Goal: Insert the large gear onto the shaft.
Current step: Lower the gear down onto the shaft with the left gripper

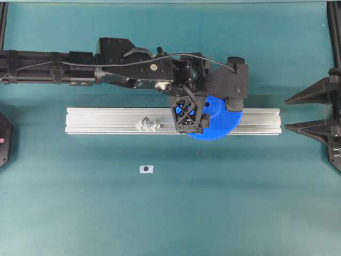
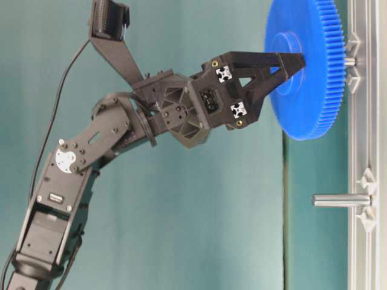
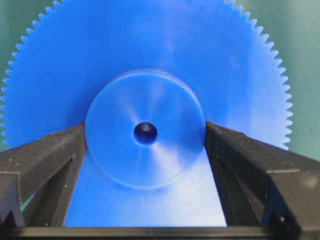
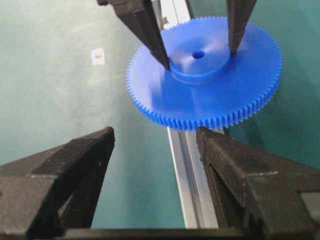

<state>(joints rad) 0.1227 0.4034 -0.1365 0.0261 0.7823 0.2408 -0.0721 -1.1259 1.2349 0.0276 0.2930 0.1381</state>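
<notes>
The left gripper (image 3: 145, 150) stands over the gear (image 3: 150, 65) with a finger (image 3: 47, 160) on each side of the raised hub (image 3: 145, 132); in the left wrist view the fingertips sit right at the hub's edge, and whether they press it or stand a hair clear cannot be told, though the jaws are spread wide. In the right wrist view the same two fingers come down on either side of the hub, their tips at the gear's flat face. The gear (image 1: 221, 121) lies over the right part of the rail (image 1: 106, 121) in the overhead view, its toothed rim reaching past the rail's near edge. In the table-level view the gear (image 2: 302, 66) sits flat-on to the rail (image 2: 363, 241) with a short grey pin (image 2: 351, 61) showing between its back face and the rail. To the left along the rail stands a second pin on a clear base (image 1: 147, 125), bare and well apart from the gear. A small tag (image 1: 146, 169) lies on the table (image 1: 240, 213) near of the rail. The right gripper (image 4: 155, 145) hangs well off to the right, its fingers apart with nothing between them.
</notes>
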